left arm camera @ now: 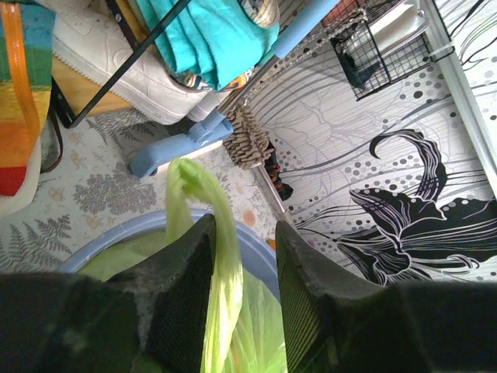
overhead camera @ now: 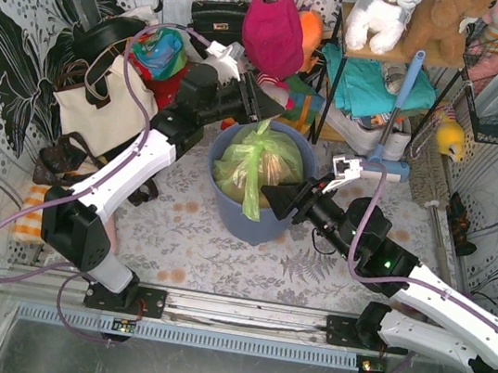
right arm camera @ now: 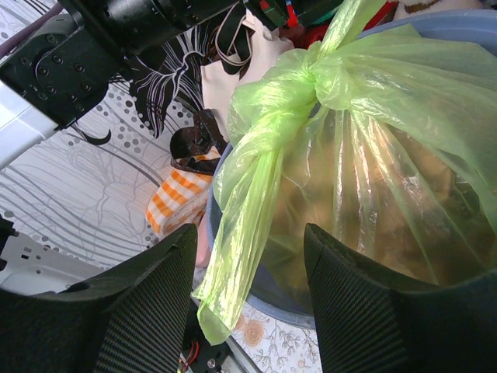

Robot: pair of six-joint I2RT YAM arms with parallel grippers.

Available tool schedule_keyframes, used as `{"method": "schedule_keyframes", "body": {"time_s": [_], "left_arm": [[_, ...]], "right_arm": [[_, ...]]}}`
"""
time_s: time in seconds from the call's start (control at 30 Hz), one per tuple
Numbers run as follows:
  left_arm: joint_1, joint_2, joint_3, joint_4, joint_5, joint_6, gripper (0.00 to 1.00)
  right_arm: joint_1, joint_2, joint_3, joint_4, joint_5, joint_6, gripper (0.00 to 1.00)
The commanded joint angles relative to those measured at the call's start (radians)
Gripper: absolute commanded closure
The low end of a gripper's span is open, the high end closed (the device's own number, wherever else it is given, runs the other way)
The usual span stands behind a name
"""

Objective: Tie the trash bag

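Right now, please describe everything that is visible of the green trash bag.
The trash bag is thin, translucent light-green plastic with tan crumpled scraps showing through. It sits inside the blue-grey bin. Its top is gathered in a knot. One tail hangs over the bin's rim; the other rises between the fingers of the open left end effector.

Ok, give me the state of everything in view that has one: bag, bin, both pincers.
trash bag: knotted at the top, sitting in the bin, one tail up, one hanging over the rim.
bin: upright, holding the bag.
left pincer: open, upper tail between its fingers, not clamped.
right pincer: open, hanging tail just ahead of its fingers, not gripped.
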Motion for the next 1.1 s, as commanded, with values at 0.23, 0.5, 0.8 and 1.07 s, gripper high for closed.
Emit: {"method": "schedule_keyframes", "body": {"time_s": [0.23, 0.5, 0.8, 1.07], "left_arm": [[0.005, 0.007, 0.071, 0.014, 0.050, 0.040, 0.72], [0.018, 0.033, 0.100, 0.123, 0.156, -0.045, 0.61], [0.026, 0.067, 0.094, 0.267, 0.274, -0.157, 0.64], [0.046, -0.042, -0.002, 0.246, 0.254, -0.135, 0.59]], "right_arm": [[0.006, -0.020, -0.010, 0.054, 0.018, 0.008, 0.43], [0.006, -0.025, -0.015, 0.058, 0.020, 0.009, 0.43], [0.007, -0.035, -0.012, 0.052, 0.074, 0.006, 0.44], [0.007, 0.028, 0.015, 0.173, 0.281, -0.126, 0.44]]}}
